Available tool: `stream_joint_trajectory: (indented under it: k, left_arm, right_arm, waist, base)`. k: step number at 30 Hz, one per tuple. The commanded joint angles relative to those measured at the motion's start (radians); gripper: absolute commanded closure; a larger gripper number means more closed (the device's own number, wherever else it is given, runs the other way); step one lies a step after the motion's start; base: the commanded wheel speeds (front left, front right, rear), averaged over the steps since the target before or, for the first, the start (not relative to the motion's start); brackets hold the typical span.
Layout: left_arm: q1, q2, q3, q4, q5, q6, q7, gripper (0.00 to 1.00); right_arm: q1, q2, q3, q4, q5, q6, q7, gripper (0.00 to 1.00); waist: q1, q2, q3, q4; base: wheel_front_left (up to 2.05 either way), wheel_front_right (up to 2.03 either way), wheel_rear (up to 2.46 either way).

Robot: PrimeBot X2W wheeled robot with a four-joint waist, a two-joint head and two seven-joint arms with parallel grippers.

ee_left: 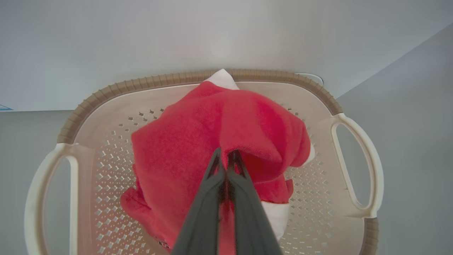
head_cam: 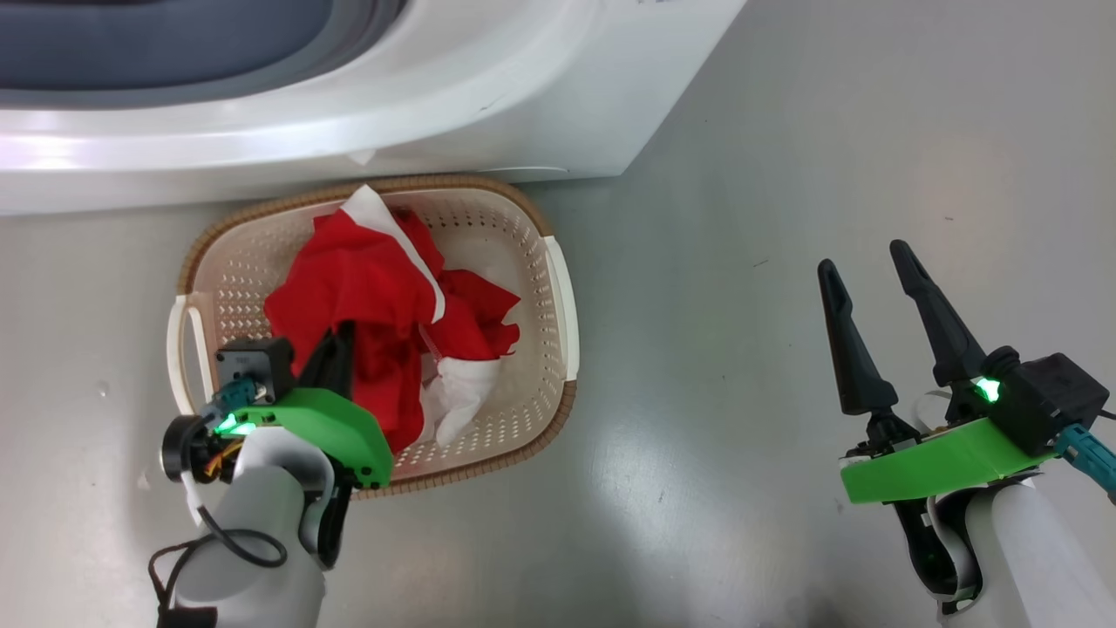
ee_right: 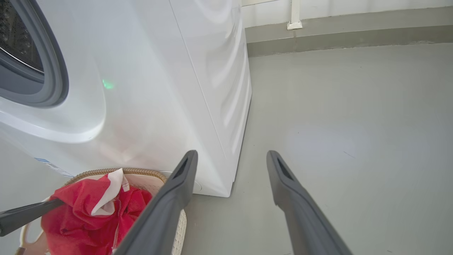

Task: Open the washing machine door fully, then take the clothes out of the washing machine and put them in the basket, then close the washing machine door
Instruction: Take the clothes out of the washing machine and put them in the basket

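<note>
As the clothes [head_cam: 366, 279] lie in the basket [head_cam: 558, 288], the left gripper [ee_left: 224, 154] clamps them.

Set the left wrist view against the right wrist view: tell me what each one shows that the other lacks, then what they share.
Left wrist view brings: the fingertips of the left gripper shut on the clothes, and the perforated floor and both side handles of the basket.
Right wrist view brings: the right gripper open above bare grey floor, plus the grey gasket and drum of the washing machine.
Shared: the red clothes, the basket's brown rim, the machine's white front.
</note>
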Motion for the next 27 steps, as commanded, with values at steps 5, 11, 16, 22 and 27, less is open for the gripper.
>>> stream_joint_trajectory:
  k: [5, 11, 16, 22, 27]
  left_arm:
    - [-0.016, 0.025, 0.02, 0.056, 0.008, -0.016, -0.005, 0.72]
    - [-0.012, 0.025, 0.022, 0.062, 0.001, -0.022, -0.005, 0.0]
    - [0.004, 0.025, 0.022, 0.044, -0.006, -0.027, -0.005, 0.0]
    - [0.041, 0.025, 0.035, 0.008, -0.009, -0.027, -0.005, 0.0]
    - [0.087, 0.025, 0.062, -0.028, 0.002, -0.028, -0.005, 0.0]
  right_arm:
    - [0.003, 0.003, 0.012, -0.023, -0.001, 0.006, -0.006, 0.0]
    - [0.009, 0.004, 0.016, -0.018, -0.001, 0.006, -0.006, 0.0]
    - [0.015, 0.002, 0.018, -0.01, -0.001, 0.006, -0.006, 0.0]
    - [0.03, 0.0, 0.023, 0.002, 0.001, 0.006, -0.006, 0.0]
    - [0.046, -0.003, 0.03, 0.016, 0.004, 0.006, -0.006, 0.0]
  waist:
    - [0.0, 0.0, 0.004, 0.001]
    - [0.0, 0.0, -0.011, 0.005]
    - [0.0, 0.0, -0.034, 0.012]
    - [0.0, 0.0, -0.086, 0.017]
    - [0.0, 0.0, -0.146, 0.022]
  base:
    - [0.0, 0.0, 0.0]
    - [0.0, 0.0, 0.0]
    - [0.0, 0.0, 0.0]
    - [0.0, 0.0, 0.0]
    - [0.0, 0.0, 0.0]
